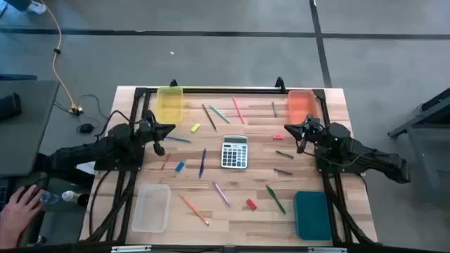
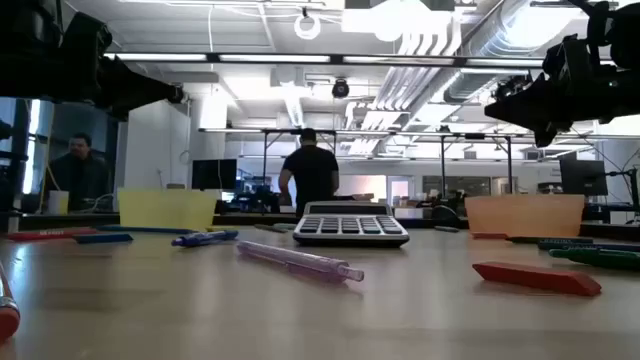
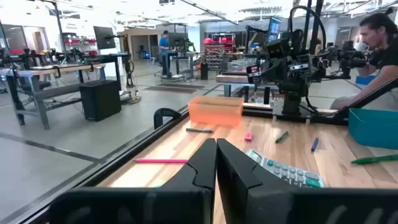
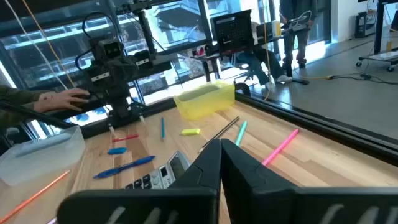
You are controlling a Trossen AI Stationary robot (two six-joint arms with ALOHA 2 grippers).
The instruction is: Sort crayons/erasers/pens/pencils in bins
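two tools (image 3: 216, 163) (image 4: 221, 163) clenched, empty | translucent yellow bin (image 1: 169, 104) | slim sticks scattered on wood table (image 1: 253, 225)

In the low view, a red stick (image 2: 5, 318) at the lower left is cut off by the frame edge, so its kind cannot be told. The left arm (image 2: 70, 60) and right arm (image 2: 585, 80) are cropped at the upper corners there. In the high view, a person's hand (image 1: 17, 211) is cut by the lower left edge. Small pieces such as the pink block (image 1: 278, 137) are too tiny to identify surely.
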